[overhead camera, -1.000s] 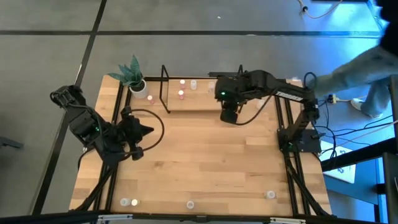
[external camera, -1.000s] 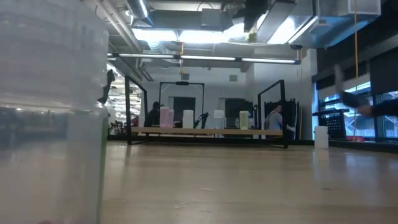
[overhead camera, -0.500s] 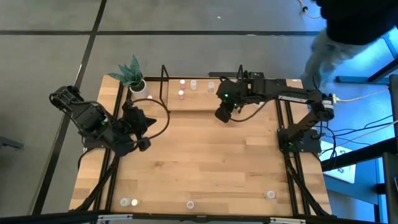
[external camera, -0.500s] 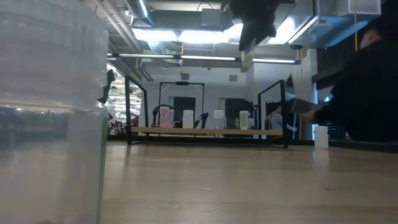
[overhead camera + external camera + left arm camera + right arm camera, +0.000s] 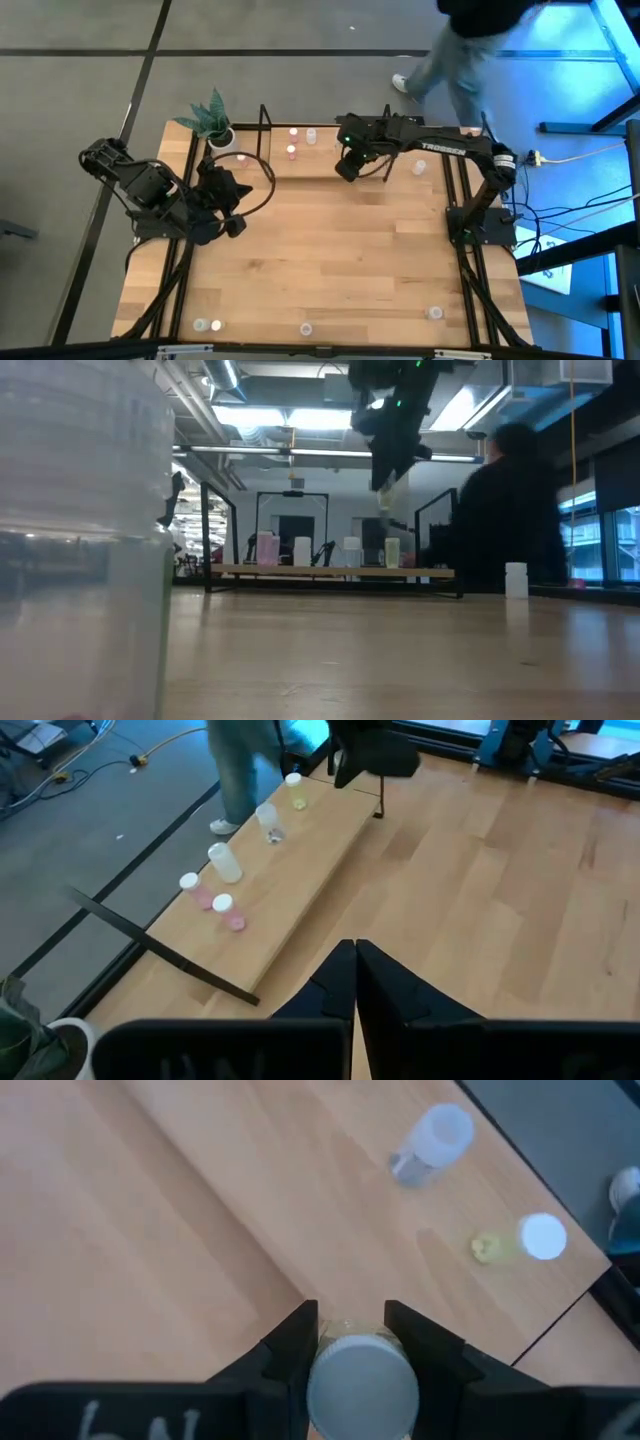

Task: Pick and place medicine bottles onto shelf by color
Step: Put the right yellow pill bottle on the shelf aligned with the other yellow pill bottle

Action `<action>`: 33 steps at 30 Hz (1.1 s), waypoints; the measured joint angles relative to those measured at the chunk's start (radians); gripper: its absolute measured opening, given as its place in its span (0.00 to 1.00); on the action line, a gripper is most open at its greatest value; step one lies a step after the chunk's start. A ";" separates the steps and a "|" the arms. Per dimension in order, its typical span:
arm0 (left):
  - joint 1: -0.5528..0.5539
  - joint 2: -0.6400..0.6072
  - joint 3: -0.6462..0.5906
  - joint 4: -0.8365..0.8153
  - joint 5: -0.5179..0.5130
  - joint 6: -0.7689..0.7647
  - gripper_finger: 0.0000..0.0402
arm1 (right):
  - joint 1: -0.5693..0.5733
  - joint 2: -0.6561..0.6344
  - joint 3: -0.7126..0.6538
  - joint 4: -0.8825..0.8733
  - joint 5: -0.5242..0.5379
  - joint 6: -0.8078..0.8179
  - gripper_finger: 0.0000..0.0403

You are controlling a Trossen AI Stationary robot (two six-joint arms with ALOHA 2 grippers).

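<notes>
The right hand [image 5: 352, 1342] grips a medicine bottle [image 5: 361, 1383] above the shelf [image 5: 320, 165] at the counter's [image 5: 330, 260] far edge. The left hand [image 5: 355, 982], pinched empty, hovers beside the shelf. A person [image 5: 470, 45] walks behind it.

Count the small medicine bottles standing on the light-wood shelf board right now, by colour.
Pink medicine bottles: 2
White medicine bottles: 2
Yellow-green medicine bottle: 1
Total on the light-wood shelf board: 5
Not counted: the white-capped bottle clamped in the right gripper.
</notes>
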 joint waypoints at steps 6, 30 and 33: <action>0.014 0.000 0.000 0.001 0.000 0.000 0.02 | -0.040 0.044 0.000 0.018 0.023 0.090 0.29; 0.035 0.000 0.000 0.003 0.001 -0.001 0.02 | -0.097 0.079 0.000 0.036 -0.052 -0.400 0.29; 0.035 0.000 0.000 0.003 0.002 -0.001 0.02 | -0.119 0.079 0.000 0.037 -0.102 -0.526 0.29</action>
